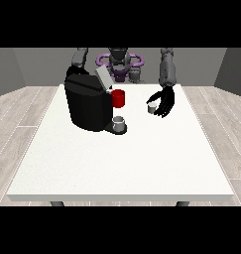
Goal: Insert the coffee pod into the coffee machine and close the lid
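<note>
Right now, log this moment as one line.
pod: on table, beside robot hand at view's right, ungrasped | coffee machine: lid open | other hand: partly hidden behind coffee machine

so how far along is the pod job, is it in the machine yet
Not yet. Done: the lid of the coffee machine stands raised. In hand: the hand at the view's right sits beside the coffee pod on the table; a grasp isn't clear. Left: insert pod, close lid.

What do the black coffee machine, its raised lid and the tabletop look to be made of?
The boxy black coffee machine looks like matte plastic: dark and even, with only a faint sheen. Its raised grey lid could be brushed metal or light plastic: pale, flat, no clear reflection. The large white table looks like a smooth matte laminate or painted board, uniform with no grain.
</note>
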Robot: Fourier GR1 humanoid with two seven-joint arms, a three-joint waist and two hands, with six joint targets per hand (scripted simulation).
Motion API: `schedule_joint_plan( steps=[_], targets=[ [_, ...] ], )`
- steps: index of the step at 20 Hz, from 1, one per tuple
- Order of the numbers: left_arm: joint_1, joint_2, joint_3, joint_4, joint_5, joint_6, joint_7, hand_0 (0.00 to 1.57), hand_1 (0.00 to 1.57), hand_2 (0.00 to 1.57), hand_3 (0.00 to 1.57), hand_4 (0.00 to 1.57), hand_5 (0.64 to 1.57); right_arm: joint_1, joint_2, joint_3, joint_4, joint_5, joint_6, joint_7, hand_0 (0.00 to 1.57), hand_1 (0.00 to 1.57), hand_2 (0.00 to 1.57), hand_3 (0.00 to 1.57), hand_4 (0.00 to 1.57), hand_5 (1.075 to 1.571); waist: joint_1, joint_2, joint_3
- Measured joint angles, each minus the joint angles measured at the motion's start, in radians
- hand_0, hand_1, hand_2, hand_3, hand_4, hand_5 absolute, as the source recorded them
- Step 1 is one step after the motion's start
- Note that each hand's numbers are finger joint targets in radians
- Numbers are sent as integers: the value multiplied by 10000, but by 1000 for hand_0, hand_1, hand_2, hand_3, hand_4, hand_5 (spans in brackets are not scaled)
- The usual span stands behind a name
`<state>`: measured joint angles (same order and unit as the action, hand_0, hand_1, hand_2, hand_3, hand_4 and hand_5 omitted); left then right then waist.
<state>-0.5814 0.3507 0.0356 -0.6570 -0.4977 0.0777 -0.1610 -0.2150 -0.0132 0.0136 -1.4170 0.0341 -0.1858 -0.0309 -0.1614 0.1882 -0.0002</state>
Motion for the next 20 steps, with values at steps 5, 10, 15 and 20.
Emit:
schedule_joint_plan(
  steps=[5, 10, 15, 20],
  targets=[
    [-214, -101, 97, 380, -306, 642, -296, 920, 920, 1042, 829, 361, 1571, -84, -55, -242, -58, -268, 98, 4, 0, 0, 0, 0, 514, 1571, -21, 29, 8],
    [-385, -42, -115, 593, -882, 1090, -415, 970, 970, 1054, 793, 319, 1571, -84, -82, -375, 157, -457, 291, -313, 0, 0, 0, 0, 426, 1571, -35, 153, 19],
    [-630, 81, -185, 916, -1245, 1120, -587, 1266, 1266, 1399, 1363, 507, 1571, -210, -155, -480, 262, -495, 308, -322, 0, 0, 0, 0, 430, 1571, -21, 238, 18],
    [-964, 133, -162, 826, -1200, 618, -1128, 1450, 1450, 1452, 1388, 623, 1571, -170, -153, -648, 575, -617, 313, -420, 0, 0, 0, 0, 459, 1571, 111, 51, 4]
  ],
)
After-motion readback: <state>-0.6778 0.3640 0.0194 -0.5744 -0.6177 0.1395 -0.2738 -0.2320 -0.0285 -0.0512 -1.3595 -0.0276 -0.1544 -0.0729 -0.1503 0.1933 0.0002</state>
